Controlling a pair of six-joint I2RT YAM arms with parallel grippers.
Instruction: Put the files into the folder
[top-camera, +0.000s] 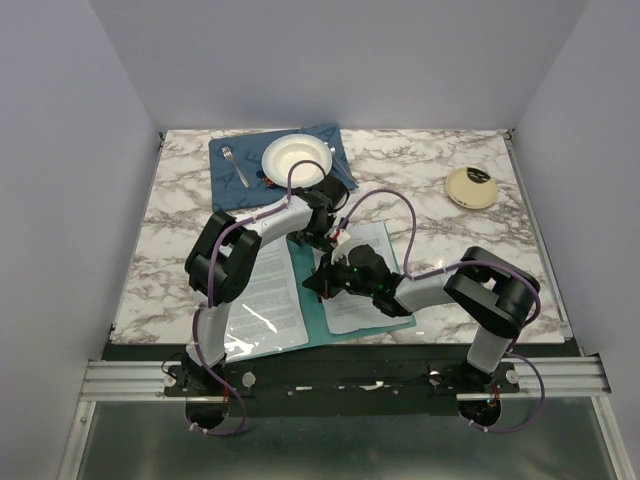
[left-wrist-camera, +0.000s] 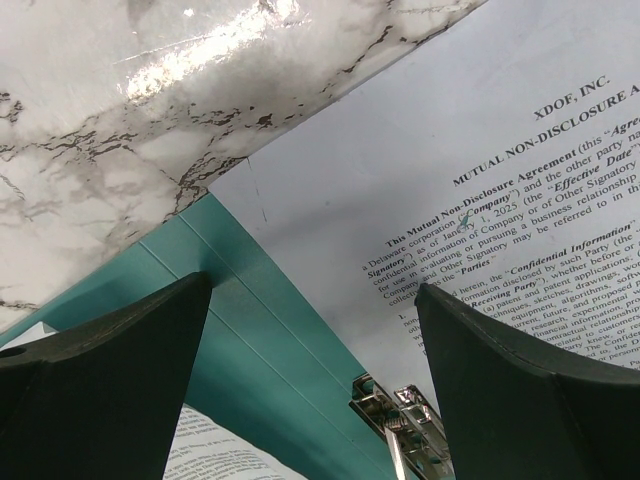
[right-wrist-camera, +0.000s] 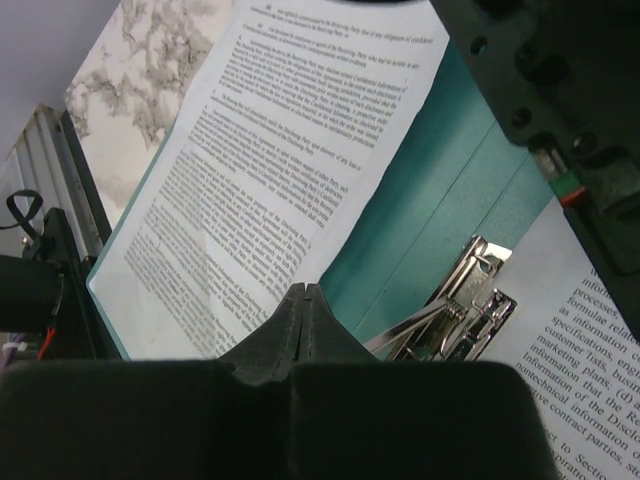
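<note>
Marble-patterned white table (top-camera: 450, 230) seen from above. At its far edge lies a dark blue cloth placemat (top-camera: 225, 180) carrying a round white bowl (top-camera: 296, 158) and a metal fork (top-camera: 234, 166); a cream, dome-shaped round object (top-camera: 471, 186) sits well apart at far right. The thin teal-green plastic folder (top-camera: 318, 318) lies open and flat at the near centre, with its long axis and spine running from the near edge toward the placemat, the far end leaning slightly left. The files, white sheets of dense black print (top-camera: 268, 290), lie on both halves, with the title end of the right sheet pointing away from the arms. A small metal spine clip (right-wrist-camera: 460, 300) stands between them. Both arms cross above the folder and hide its middle. The left gripper (left-wrist-camera: 312, 290) is spread wide and empty over the folder's far end. The right gripper (right-wrist-camera: 305, 290) is pressed closed on nothing, beside the clip.
</note>
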